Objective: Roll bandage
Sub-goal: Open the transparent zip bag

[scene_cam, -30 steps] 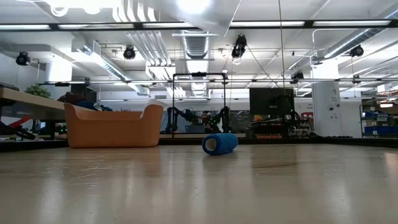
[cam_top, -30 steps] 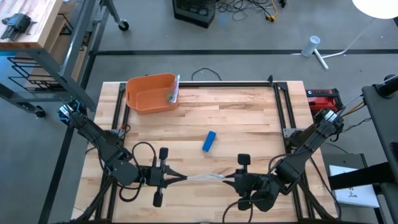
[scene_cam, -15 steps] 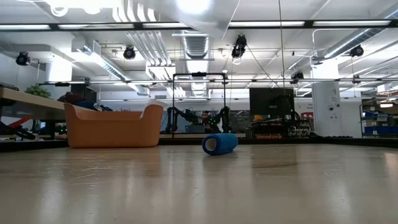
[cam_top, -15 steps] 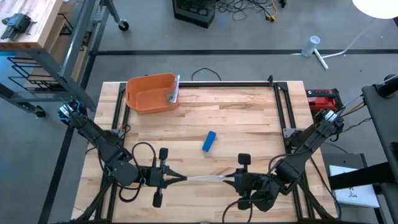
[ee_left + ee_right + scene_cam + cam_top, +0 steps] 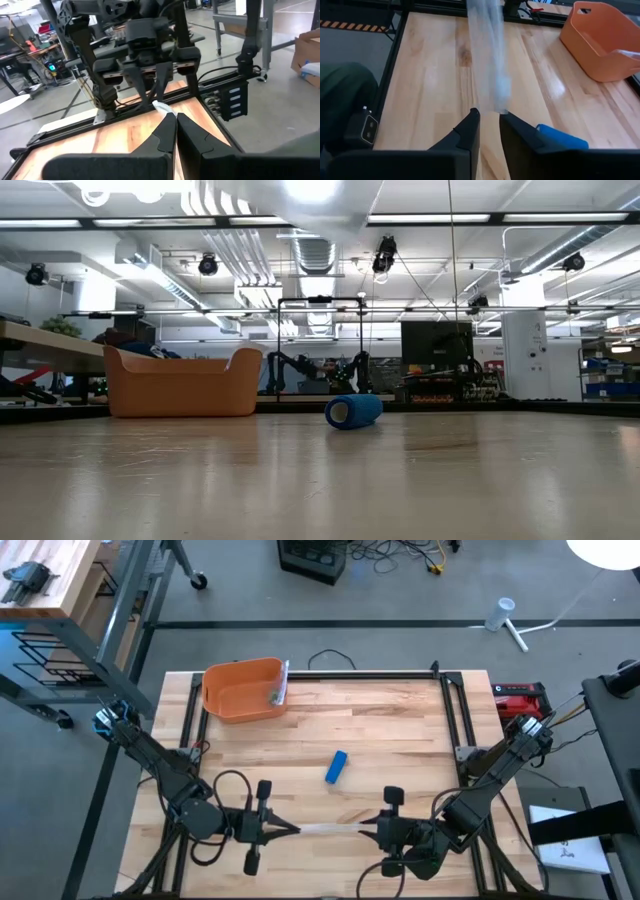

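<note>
A thin white bandage strip (image 5: 330,829) slopes down from my left gripper toward my right gripper, above the near part of the table. My left gripper (image 5: 292,830) is shut on the strip's left end. My right gripper (image 5: 366,829) faces it. In the right wrist view its fingers (image 5: 472,122) stand a little apart, with the blurred strip (image 5: 487,55) ending at their tips. A blue roll (image 5: 337,767) lies on its side at mid-table, touched by neither gripper. My left gripper pinches the strip's end (image 5: 160,106) between its two fingertips. The fingers lie about level and point toward the table's right, along the strip. The strip runs on clear of the table toward the other gripper. I cannot tell whether my right gripper touches the strip's other end (image 5: 501,102).
An orange bin (image 5: 243,690) stands at the far left of the table, also visible in the low view (image 5: 180,383). Black rails (image 5: 455,710) run along the table's edges. Bare wood lies between the blue roll (image 5: 353,410) and the grippers.
Both arms have stayed where they were. The strip between the grippers looks about the same as a second ago.
</note>
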